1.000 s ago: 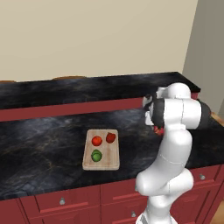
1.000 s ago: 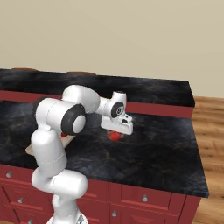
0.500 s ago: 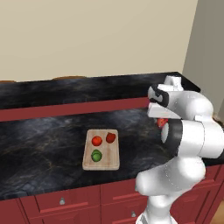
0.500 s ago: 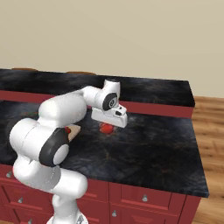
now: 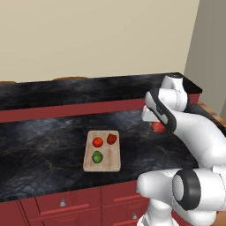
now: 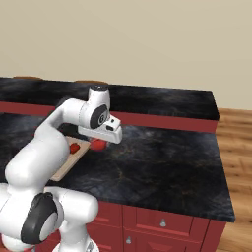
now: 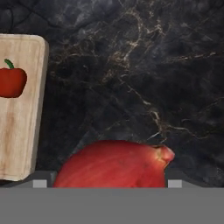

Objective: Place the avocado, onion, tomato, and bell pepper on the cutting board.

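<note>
Onion (image 7: 113, 164) sits gripped in the pincer (image 6: 102, 141), above the tabletop (image 7: 131, 65) at the board's (image 5: 102, 164) 3 o'clock. Avocado (image 5: 97, 156), tomato (image 5: 97, 141) and pepper (image 5: 111, 138) are boarded; next, probably carry it toward 9 o'clock onto bare wood.

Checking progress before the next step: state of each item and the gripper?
avocado: on the cutting board, near end.
tomato: on the board, beside the bell pepper.
bell pepper: on the board.
onion: off the board, close in front of the hand, held between the jaws.
cutting board: flat on the counter, holding three items.
gripper: at the onion, jaws closed around it.
</note>
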Controlling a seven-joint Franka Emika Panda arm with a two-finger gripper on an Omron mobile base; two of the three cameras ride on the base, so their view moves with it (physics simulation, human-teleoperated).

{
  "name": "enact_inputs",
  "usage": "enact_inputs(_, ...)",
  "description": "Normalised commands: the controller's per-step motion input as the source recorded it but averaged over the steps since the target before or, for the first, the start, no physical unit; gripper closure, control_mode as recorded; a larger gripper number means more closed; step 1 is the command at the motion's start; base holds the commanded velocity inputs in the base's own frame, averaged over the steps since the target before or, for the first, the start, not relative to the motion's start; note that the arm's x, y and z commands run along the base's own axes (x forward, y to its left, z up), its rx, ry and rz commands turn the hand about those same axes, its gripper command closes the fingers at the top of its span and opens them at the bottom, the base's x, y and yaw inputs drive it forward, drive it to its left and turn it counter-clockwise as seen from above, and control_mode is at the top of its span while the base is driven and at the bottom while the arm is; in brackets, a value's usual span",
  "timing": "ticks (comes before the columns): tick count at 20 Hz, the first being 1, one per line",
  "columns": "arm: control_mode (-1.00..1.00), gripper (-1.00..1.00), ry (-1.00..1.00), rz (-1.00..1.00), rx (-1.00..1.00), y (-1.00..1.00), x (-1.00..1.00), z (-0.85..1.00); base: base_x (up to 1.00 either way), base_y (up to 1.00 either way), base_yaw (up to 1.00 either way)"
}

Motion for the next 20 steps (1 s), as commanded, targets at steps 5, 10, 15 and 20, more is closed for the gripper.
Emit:
enact_inputs(5, -1.00, 1.00, -0.03, 0.02, 0.00, 0.78, -0.30, 0.23, 0.00, 0.00, 0.00)
enact_inputs(10, -1.00, 1.00, -0.01, 0.03, 0.00, 0.80, -0.08, 0.15, 0.00, 0.00, 0.00)
enact_inputs(15, -1.00, 1.00, -0.01, 0.04, 0.00, 0.63, -0.09, 0.00, 0.00, 0.00, 0.00)
enact_inputs(20, -1.00, 1.00, 0.00, 0.02, 0.00, 0.58, -0.01, 0.00, 0.00, 0.00, 0.00)
